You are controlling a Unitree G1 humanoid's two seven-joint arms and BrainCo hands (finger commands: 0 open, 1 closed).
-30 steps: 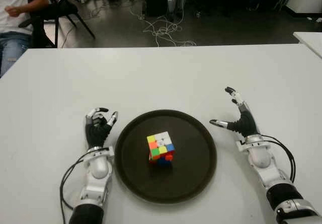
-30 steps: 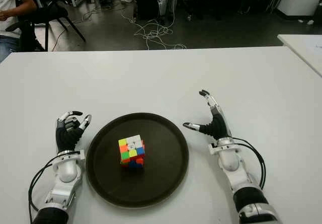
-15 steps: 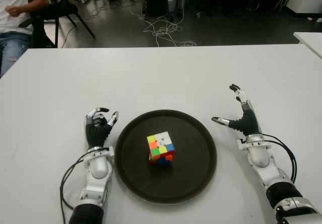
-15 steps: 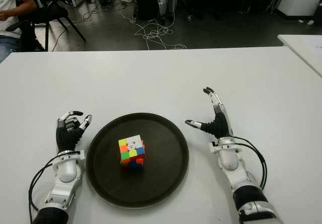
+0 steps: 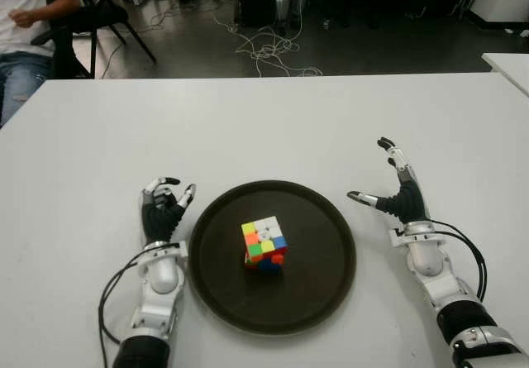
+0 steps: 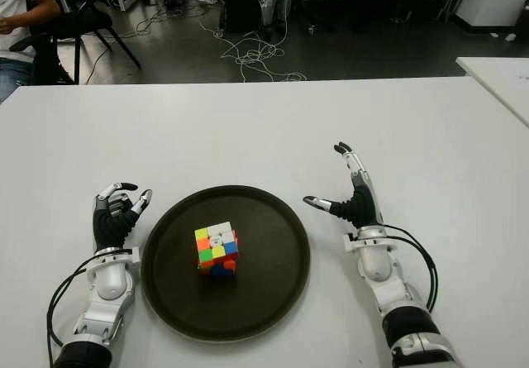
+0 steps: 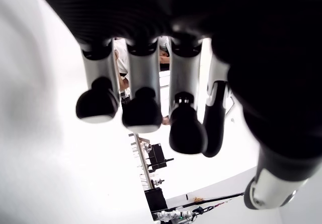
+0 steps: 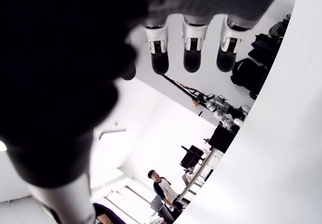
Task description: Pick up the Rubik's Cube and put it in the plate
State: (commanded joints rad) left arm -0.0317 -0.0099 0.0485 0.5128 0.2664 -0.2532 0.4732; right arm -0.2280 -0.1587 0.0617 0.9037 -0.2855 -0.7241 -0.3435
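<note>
A multicoloured Rubik's Cube [image 5: 264,242] stands near the middle of a round dark plate [image 5: 322,281] on the white table. Nothing touches the cube. My left hand [image 5: 164,206] shows just left of the plate's rim, fingers curled and holding nothing. My right hand [image 5: 395,188] shows to the right of the plate, fingers spread, thumb pointing toward the rim, palm empty. Each wrist view shows only that hand's own fingers [image 7: 142,108] and fingers [image 8: 193,50] with nothing between them.
The white table [image 5: 273,124] runs wide around the plate. A second white table corner [image 5: 508,60] shows at the far right. Beyond the far edge are a seated person [image 5: 25,29], a dark chair [image 5: 103,16] and loose cables [image 5: 269,54] on the floor.
My right hand has drifted slightly to the right, away from the plate, and then held still. The cube, the plate and my left hand have not moved.
</note>
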